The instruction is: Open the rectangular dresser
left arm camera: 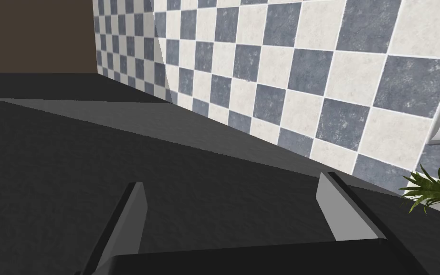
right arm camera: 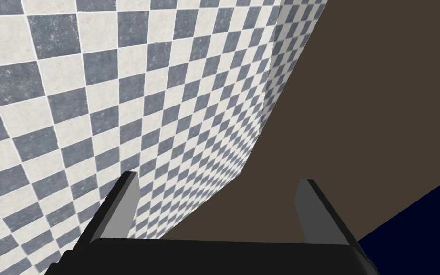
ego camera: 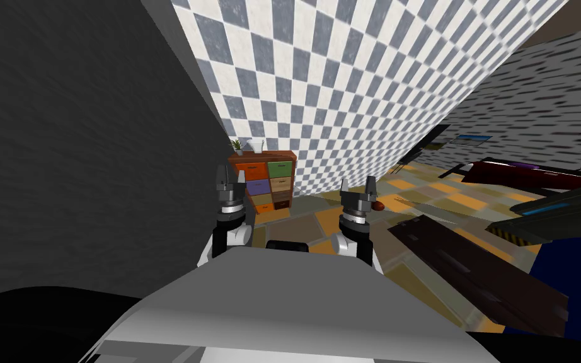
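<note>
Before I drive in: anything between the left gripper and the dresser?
Nothing visible does. The dresser stands ahead against the checkered wall, only floor tiles before it. The left gripper, open, hangs in line with its left edge. A small brown ball lies off to the right.

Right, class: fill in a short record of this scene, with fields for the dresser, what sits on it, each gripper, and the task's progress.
dresser: in the corner, against the checkered wall; coloured drawers, all look shut
on top: plant, white vase
left gripper: open, empty, not touching the dresser
right gripper: open, empty
progress: not begun
</note>
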`<state>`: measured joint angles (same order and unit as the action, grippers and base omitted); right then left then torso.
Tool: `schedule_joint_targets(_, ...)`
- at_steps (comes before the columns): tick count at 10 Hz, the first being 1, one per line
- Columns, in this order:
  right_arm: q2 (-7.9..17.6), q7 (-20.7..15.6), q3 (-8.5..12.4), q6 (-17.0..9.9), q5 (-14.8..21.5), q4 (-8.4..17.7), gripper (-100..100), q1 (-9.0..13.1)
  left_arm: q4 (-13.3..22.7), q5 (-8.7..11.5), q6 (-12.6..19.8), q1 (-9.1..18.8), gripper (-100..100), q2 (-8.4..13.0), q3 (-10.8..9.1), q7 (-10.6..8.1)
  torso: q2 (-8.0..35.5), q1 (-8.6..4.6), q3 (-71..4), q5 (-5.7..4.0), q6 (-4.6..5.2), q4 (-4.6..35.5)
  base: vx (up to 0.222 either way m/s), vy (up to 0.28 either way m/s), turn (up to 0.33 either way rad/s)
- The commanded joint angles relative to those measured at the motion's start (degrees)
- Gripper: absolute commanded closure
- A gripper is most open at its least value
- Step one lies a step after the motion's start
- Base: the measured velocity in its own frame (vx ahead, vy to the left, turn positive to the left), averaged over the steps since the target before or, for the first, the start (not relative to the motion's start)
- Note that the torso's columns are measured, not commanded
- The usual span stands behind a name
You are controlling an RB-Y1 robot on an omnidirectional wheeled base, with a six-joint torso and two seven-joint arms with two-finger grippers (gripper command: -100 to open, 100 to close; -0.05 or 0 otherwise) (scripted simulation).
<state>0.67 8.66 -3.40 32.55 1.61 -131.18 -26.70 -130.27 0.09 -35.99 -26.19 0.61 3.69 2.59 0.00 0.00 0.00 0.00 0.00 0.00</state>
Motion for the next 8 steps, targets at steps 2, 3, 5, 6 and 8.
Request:
schedule_joint_targets(2,0.0,0.0,0.0,0.0,0.0,0.0,0,0.0,0.0,0.0,0.0,0.0,0,0.0,0.00,0.00,6.0,0.00,-12.0,0.00,0.00,6.0,0.000,0.000,0.000)
schedule_joint_targets(3,0.0,0.0,0.0,0.0,0.0,0.0,0,0.0,0.0,0.0,0.0,0.0,0,0.0,0.00,0.00,10.0,0.00,-20.1,0.00,0.00,10.1,0.000,0.000,0.000)
schedule_joint_targets(5,0.0,0.0,0.0,0.0,0.0,0.0,0,0.0,0.0,0.0,0.0,0.0,0,0.0,0.00,0.00,18.5,0.00,-36.9,0.00,0.00,18.5,0.000,0.000,0.000)
schedule_joint_targets(6,0.0,0.0,0.0,0.0,0.0,0.0,0,0.0,0.0,0.0,0.0,0.0,0,0.0,0.00,0.00,22.7,0.00,-45.4,0.00,0.00,22.7,0.000,0.000,0.000)
schedule_joint_targets(8,0.0,0.0,0.0,0.0,0.0,0.0,0,0.0,0.0,0.0,0.0,0.0,0,0.0,0.00,0.00,31.2,0.00,-62.3,0.00,0.00,31.1,0.000,0.000,0.000)
